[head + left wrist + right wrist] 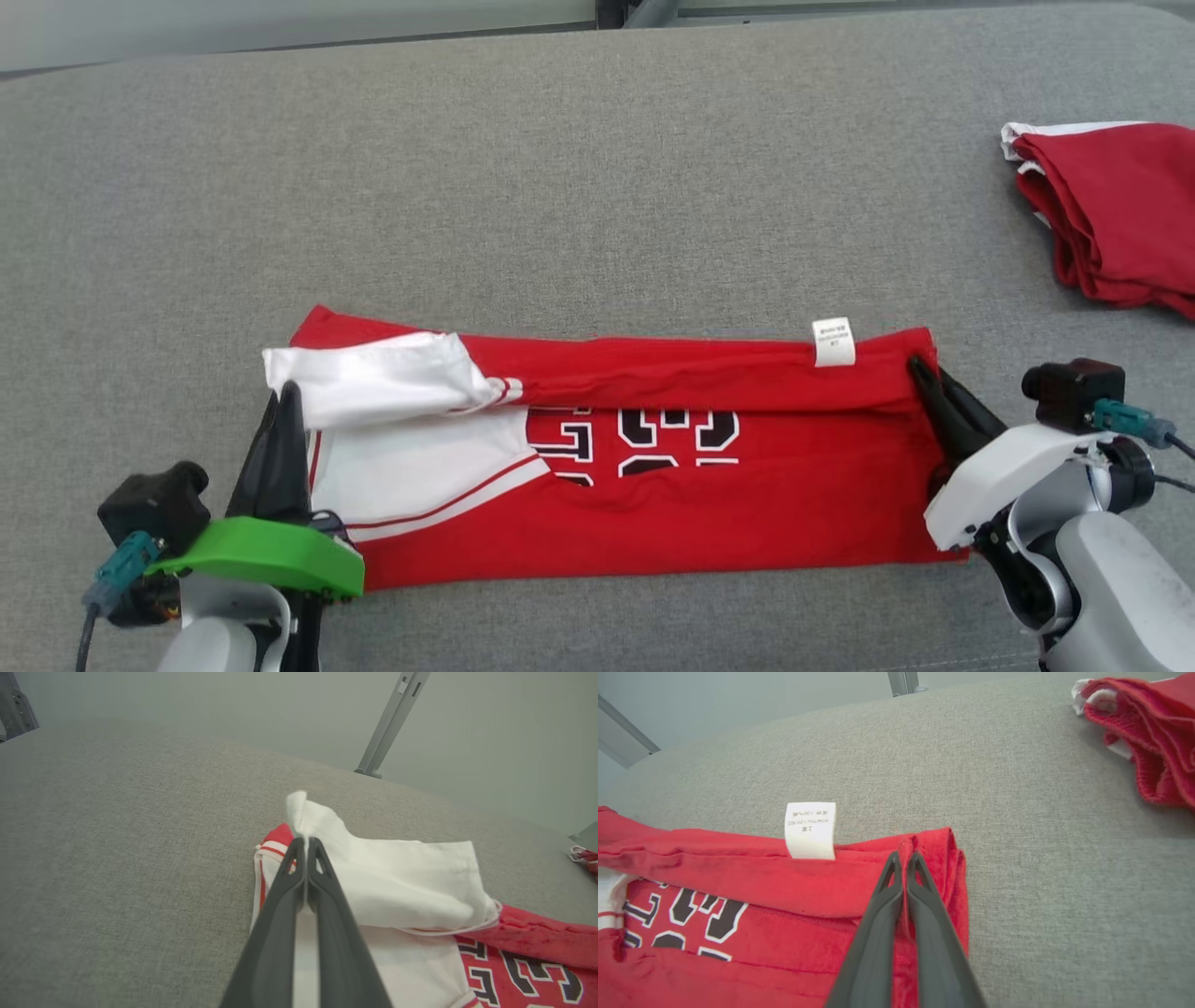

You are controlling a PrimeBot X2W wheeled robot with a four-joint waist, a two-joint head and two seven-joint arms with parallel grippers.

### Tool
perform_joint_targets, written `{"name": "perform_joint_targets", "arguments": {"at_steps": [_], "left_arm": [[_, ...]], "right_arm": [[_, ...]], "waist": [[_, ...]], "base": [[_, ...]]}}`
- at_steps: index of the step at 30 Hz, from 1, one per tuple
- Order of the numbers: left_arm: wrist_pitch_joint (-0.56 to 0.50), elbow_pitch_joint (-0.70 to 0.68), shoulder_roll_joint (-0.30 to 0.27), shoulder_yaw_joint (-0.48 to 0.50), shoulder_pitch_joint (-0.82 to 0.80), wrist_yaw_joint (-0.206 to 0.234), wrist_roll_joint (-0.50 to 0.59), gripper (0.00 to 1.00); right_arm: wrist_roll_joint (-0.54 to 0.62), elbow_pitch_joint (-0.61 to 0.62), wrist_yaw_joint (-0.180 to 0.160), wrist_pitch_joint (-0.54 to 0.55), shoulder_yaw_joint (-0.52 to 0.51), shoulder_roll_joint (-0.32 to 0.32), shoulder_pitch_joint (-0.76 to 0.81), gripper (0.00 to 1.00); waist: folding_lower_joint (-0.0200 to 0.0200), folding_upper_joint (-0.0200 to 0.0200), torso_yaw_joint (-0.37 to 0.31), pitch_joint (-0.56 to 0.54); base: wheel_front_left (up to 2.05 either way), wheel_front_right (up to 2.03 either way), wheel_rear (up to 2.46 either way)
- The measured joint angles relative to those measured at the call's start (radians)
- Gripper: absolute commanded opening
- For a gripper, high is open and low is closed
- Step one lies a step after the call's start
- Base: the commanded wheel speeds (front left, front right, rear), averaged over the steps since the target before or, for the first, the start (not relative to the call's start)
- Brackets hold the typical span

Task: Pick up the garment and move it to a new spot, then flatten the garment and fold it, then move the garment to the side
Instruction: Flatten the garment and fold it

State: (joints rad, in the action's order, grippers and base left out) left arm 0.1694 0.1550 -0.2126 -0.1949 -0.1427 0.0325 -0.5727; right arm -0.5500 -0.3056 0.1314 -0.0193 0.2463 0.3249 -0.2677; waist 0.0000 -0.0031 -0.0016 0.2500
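Fold stage, seemingly: clamping white sleeve [373,373] with left gripper [288,397], jaws pressed together on cloth, and pinching red corner [892,350] with right gripper [920,366], nearer red pile [1111,215]. Holding garment [653,523] spread flat left of that pile. Next, probably letting go of both ends.

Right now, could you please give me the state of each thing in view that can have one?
jersey: lying on the grey surface, far edge folded over its print
left gripper: shut on the jersey's white sleeve
right gripper: shut on the jersey's far right corner
care label: lying flat, sticking out past the fold
second red garment: folded, apart at the far right
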Motion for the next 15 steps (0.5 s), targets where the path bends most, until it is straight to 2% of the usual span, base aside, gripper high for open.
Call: {"name": "perform_joint_targets", "arguments": {"at_steps": [8,9,10,11,12,13,14,15], "left_arm": [[-0.008,-0.003,0.016,-0.017,0.067,0.020,-0.007,0.00],[-0.008,0.002,0.019,-0.020,0.070,0.020,-0.007,0.00],[-0.008,0.006,0.022,-0.023,0.074,0.020,-0.008,0.10],[-0.008,0.008,0.027,-0.024,0.079,0.020,-0.011,0.29],[-0.003,0.009,0.031,-0.024,0.087,0.020,-0.015,0.49],[0.001,0.008,0.033,-0.024,0.096,0.020,-0.017,0.70],[0.007,0.008,0.033,-0.023,0.108,0.020,-0.021,0.70],[0.008,0.008,0.034,-0.021,0.123,0.020,-0.032,0.88]], "right_arm": [[0.035,0.008,0.000,-0.001,-0.031,-0.032,0.061,0.00],[0.044,0.006,0.000,-0.005,-0.032,-0.037,0.065,0.16],[0.053,0.005,0.000,-0.010,-0.032,-0.041,0.070,0.38],[0.058,0.003,0.000,-0.014,-0.032,-0.045,0.076,0.53],[0.061,0.002,0.000,-0.020,-0.033,-0.050,0.085,0.88],[0.063,0.002,0.000,-0.028,-0.034,-0.055,0.096,1.00],[0.069,0.000,0.000,-0.039,-0.037,-0.061,0.108,1.00],[0.077,-0.002,0.000,-0.056,-0.044,-0.065,0.121,1.00]], "waist": [[0.0000,0.0000,0.000,-0.035],[0.0000,0.0000,0.000,-0.038],[0.0000,0.0000,0.000,-0.041],[0.0000,0.0000,-0.001,-0.044],[0.0000,0.0000,-0.002,-0.048],[0.0000,0.0000,-0.002,-0.052],[0.0000,0.0000,-0.003,-0.056],[0.0000,0.0000,-0.005,-0.060]], "base": [[0.00,0.00,0.00],[0.00,0.00,0.00],[0.00,0.00,0.00],[0.00,0.00,0.00],[0.00,0.00,0.00],[0.00,0.00,0.00],[0.00,0.00,0.00],[0.00,0.00,0.00]]}}
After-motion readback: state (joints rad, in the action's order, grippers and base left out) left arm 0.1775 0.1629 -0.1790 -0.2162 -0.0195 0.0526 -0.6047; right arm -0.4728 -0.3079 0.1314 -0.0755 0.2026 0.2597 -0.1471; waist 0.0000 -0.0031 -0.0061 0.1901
